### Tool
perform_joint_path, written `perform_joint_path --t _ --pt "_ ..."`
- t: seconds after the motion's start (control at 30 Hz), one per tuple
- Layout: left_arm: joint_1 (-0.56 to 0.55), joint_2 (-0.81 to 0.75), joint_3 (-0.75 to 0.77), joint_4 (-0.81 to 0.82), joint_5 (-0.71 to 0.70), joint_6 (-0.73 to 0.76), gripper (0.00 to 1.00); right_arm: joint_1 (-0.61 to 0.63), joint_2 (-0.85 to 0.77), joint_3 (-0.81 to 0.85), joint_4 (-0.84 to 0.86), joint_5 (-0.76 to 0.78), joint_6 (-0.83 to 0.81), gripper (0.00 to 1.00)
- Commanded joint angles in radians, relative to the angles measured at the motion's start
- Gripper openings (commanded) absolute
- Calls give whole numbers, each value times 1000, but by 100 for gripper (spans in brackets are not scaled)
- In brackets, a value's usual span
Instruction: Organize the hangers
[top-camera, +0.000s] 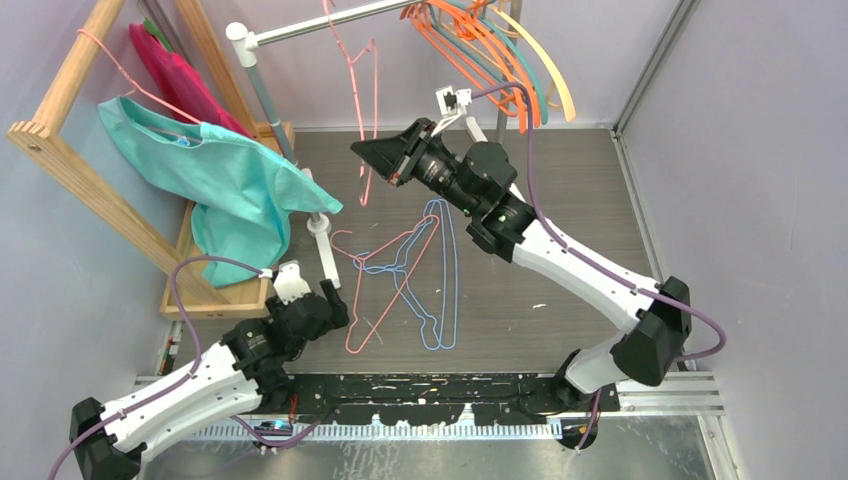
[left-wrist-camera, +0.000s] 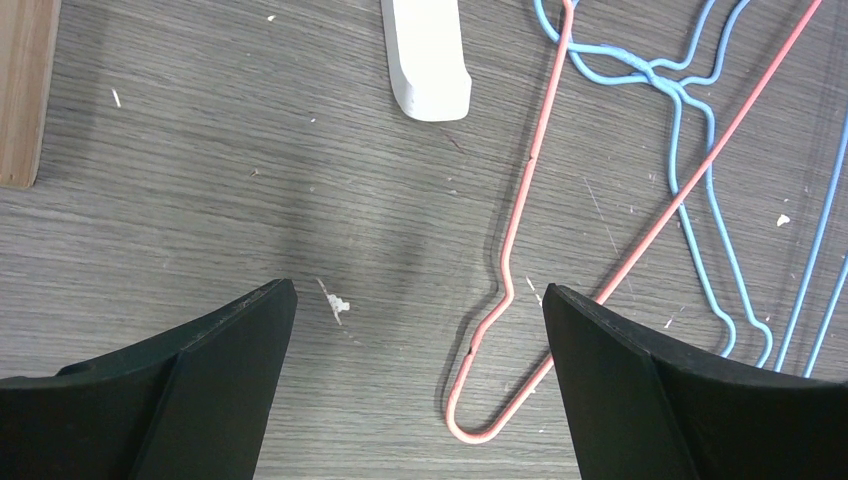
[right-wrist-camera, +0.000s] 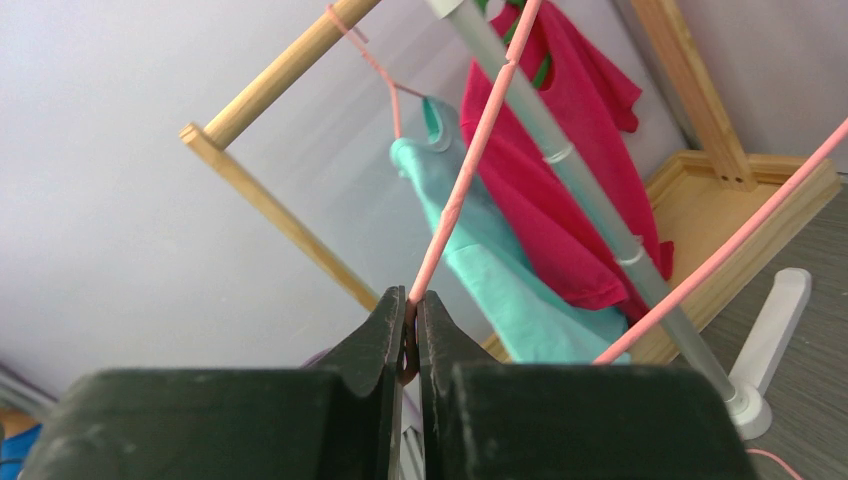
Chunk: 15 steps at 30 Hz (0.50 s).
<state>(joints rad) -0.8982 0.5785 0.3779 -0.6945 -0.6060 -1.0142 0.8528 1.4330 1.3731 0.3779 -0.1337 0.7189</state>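
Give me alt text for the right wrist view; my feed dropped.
The right gripper is shut on a pink wire hanger, whose wire rises across a silver rail. Behind hang a teal shirt and a red shirt at a wooden rack.

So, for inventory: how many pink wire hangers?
3: one on the table, one in the right tool, one on the wooden rack with the teal shirt; others may be hidden.
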Motion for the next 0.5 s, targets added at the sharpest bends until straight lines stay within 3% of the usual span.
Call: perform_joint_path --t 0.0,0.4,0.47 --pt "4 -25 30 -7 -38 -7 98 -56 49 67 110 -30 62 1" --pt "4 -20 29 -4 -44 1 98 -181 133 20 187 -59 144 1" --pt "5 -12 30 -1 -44 3 98 -192 122 -3 183 -60 152 9"
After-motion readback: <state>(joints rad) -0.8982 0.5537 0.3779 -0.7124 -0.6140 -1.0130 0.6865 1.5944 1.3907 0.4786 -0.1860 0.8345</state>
